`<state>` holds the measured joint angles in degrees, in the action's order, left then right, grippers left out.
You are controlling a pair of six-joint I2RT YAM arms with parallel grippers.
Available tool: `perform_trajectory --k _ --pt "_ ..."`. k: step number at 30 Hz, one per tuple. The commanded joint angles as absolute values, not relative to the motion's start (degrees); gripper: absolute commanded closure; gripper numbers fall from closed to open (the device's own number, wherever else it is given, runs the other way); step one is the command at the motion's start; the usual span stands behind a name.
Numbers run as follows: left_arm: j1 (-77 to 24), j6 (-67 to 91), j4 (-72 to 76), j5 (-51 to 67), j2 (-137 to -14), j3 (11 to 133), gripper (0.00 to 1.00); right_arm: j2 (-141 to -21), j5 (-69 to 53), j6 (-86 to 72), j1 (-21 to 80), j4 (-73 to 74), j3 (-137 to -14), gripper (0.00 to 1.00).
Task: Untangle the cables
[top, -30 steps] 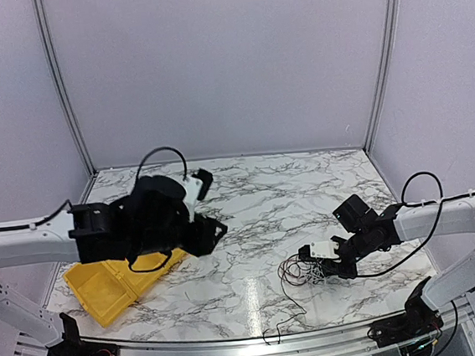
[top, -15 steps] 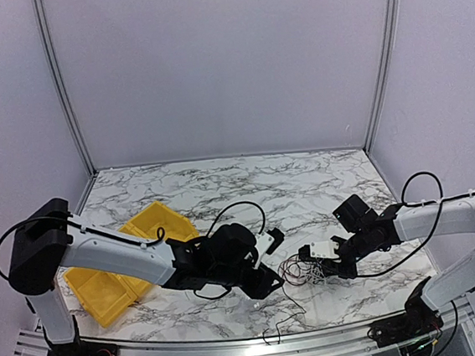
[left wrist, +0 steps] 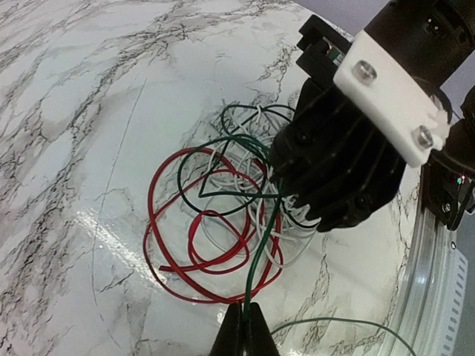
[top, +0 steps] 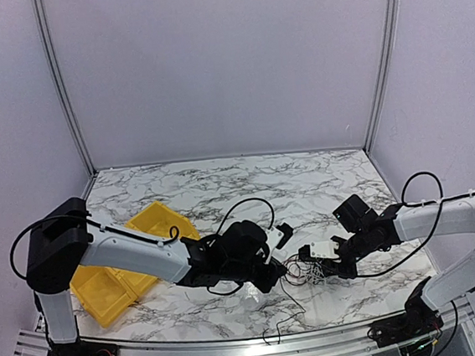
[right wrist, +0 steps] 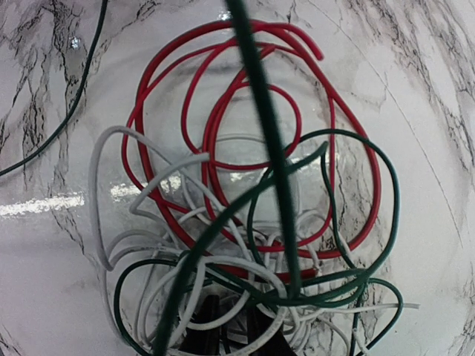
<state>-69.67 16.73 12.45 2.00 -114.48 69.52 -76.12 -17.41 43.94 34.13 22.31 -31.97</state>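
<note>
Right now your left gripper (left wrist: 243,335) is clenched on a single green wire (left wrist: 261,245). Its fingertips are pressed together, and the strand runs out from between them, stretched tight, into the cables (left wrist: 215,222). That tangle lies just ahead of those fingertips on the marble table (top: 322,187), between your two grippers.

Your right gripper (right wrist: 231,330) comes down on the side of the heap opposite the left one, with its tips buried among the white strands. You cannot tell from either wrist view whether it grips any of them or only rests in them. From the right wrist, the taut green wire crosses the whole pile, rising away from the fingers.

Count it up: one tangle in three colours, red, green and white. The red loops spread widest, on the left gripper's side, and the white ones bunch closest to the right gripper. You cannot tell how many separate wires make up each colour. One more thin dark green strand (left wrist: 334,321) lies apart from the heap, beside the left fingertips. One yellow bin (top: 97,292) sits well behind the left gripper, alongside its arm.
</note>
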Motion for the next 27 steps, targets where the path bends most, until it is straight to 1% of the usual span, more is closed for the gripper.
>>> perform_trajectory --k 1,13,18,27 --pt "-69.43 17.54 14.59 -3.0 -105.97 67.38 1.0 -75.32 -16.56 43.77 34.56 21.89 -33.32 0.85" --pt "-69.39 17.1 13.37 -21.9 -77.49 57.89 1.0 -76.06 -15.48 43.77 34.57 21.46 -33.22 0.85" --pt "-69.35 12.53 2.93 -29.31 -68.38 62.19 1.0 -76.33 -15.12 43.86 34.58 21.45 -33.22 0.84" --pt "-69.35 7.62 -6.85 -38.22 -56.84 67.77 1.0 -77.58 -14.25 43.65 34.57 21.35 -33.21 0.84"
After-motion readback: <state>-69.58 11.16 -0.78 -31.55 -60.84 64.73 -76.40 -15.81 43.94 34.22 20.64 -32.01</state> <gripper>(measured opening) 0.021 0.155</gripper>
